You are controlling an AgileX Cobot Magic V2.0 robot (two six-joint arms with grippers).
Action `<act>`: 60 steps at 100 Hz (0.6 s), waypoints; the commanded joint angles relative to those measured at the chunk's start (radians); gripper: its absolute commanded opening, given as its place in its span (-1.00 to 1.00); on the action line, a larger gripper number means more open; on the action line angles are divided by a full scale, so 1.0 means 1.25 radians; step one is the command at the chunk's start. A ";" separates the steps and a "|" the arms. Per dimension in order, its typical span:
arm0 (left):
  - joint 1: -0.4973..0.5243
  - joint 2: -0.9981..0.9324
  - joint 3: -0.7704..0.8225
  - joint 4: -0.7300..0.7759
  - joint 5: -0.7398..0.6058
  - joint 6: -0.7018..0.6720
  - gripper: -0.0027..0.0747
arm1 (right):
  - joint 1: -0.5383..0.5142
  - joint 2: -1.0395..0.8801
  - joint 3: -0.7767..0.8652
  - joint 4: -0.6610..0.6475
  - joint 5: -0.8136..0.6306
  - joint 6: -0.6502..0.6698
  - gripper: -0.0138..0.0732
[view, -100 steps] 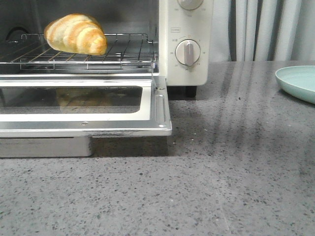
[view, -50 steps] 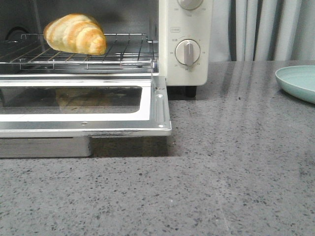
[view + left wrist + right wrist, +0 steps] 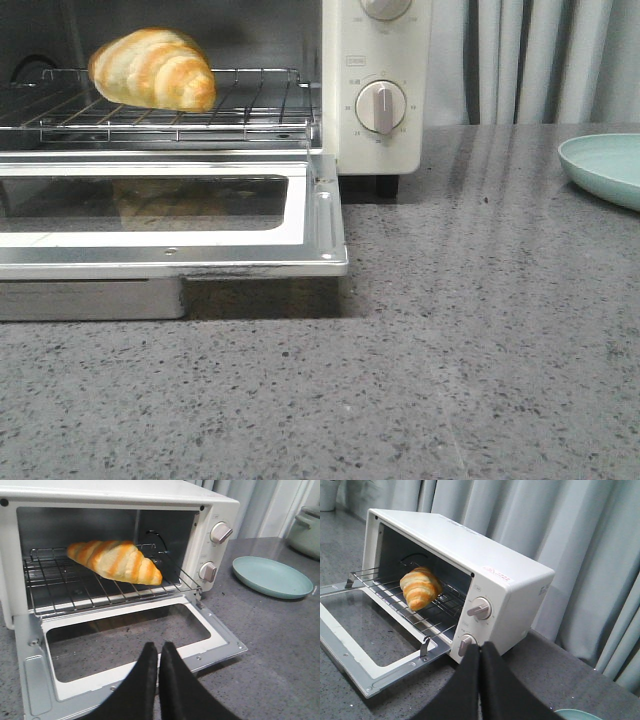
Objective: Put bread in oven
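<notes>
the bread [image 3: 152,68] lies on the wire rack [image 3: 250,110] inside the oven [image 3: 380,85], its door [image 3: 320,215] still down, so both the left gripper [image 3: 158,652] and right gripper [image 3: 481,656] hang back empty, fingers pressed together.

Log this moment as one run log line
bread: on wire rack inside oven | oven door: open | left gripper: shut, empty | right gripper: shut, empty | plate: empty

Low front view, both wrist views share oven [image 3: 378,90]
</notes>
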 commanded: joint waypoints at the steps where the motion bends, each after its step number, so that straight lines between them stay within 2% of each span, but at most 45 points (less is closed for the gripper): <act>1: -0.006 0.012 -0.018 -0.052 -0.060 -0.009 -0.99 | -0.005 0.007 -0.018 -0.028 -0.050 -0.001 -0.84; 47: -0.006 0.012 -0.014 -0.055 -0.060 -0.009 -0.99 | -0.005 0.007 -0.018 -0.028 -0.050 -0.001 -0.84; 60: -0.006 0.012 -0.001 0.052 -0.074 0.026 -0.99 | -0.005 0.007 -0.018 -0.028 -0.050 -0.001 -0.84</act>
